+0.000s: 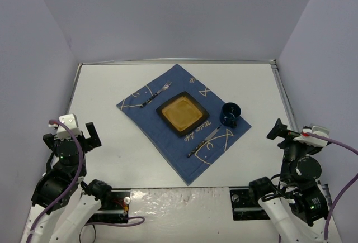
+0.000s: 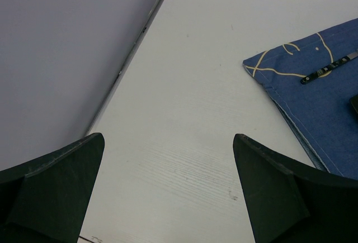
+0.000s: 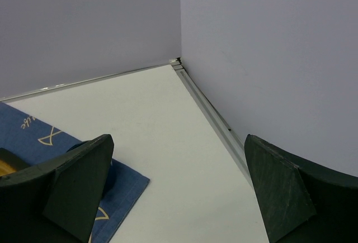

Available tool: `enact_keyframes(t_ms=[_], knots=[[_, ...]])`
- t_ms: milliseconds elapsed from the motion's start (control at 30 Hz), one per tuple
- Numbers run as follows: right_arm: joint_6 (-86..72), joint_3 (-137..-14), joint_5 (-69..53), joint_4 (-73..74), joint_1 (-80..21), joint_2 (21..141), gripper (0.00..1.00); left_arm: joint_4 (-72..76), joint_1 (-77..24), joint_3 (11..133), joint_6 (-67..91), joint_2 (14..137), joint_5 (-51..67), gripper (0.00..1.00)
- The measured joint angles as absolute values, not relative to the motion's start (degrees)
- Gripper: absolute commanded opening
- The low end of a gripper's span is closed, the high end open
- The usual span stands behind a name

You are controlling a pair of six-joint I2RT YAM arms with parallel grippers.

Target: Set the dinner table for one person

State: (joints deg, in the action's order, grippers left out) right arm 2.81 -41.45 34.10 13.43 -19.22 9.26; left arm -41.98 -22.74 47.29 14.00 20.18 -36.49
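Left gripper (image 2: 168, 142) and right gripper (image 3: 179, 142) gape, gripping nothing.
Dinner table (image 1: 112, 153) lies beneath both (blue fish-print cloth (image 1: 173, 153) between them).

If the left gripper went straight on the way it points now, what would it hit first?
Probably the bare dinner table: the left gripper frames only white surface between its open fingers, clear of the blue fish-print cloth to its right. Depth is unclear.
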Motion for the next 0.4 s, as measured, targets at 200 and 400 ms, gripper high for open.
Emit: enact_keyframes(t_ms=[200,400], knots=[[2.6,-41.5,34.5,13.4,-19.2,9.3,1.0,-42.0,-22.7,47.3,14.0,20.2,-36.5,0.97],[2.6,-41.5,34.6,13.4,-19.2,9.3,1.0,-42.0,-22.7,47.3,14.0,20.2,-36.5,0.97]])
